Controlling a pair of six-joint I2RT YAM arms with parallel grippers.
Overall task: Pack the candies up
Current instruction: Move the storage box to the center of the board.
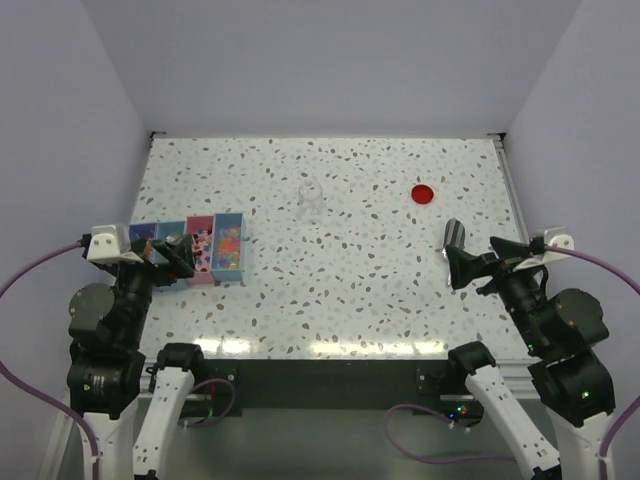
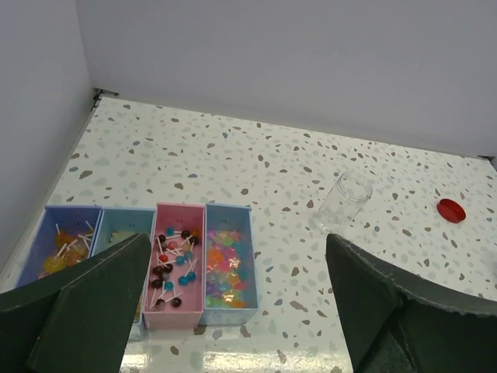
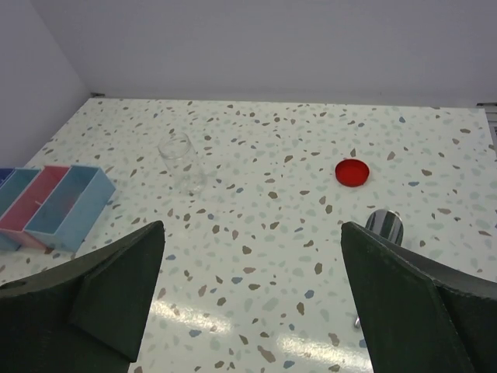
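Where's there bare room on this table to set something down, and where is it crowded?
Free patch: the speckled table's middle, bordered by the row of coloured bins, the clear glass jar and the grey metallic tool. The far strip behind the jar and round red lid is bare. Crowded: the left edge, where the left gripper hangs over the bins' candies.

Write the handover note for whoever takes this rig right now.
Left end effector: open, empty, over the near side of the trays.
Right end effector: open, empty, just short of a grey tool, perhaps a scoop.
Candies: all in the light blue tray, rightmost of four.
Clear jar: upright mid-table, open, looks empty. The red lid lies apart on its right.
Done: nothing packed.
Left: probably move the candies into the jar, then close it.
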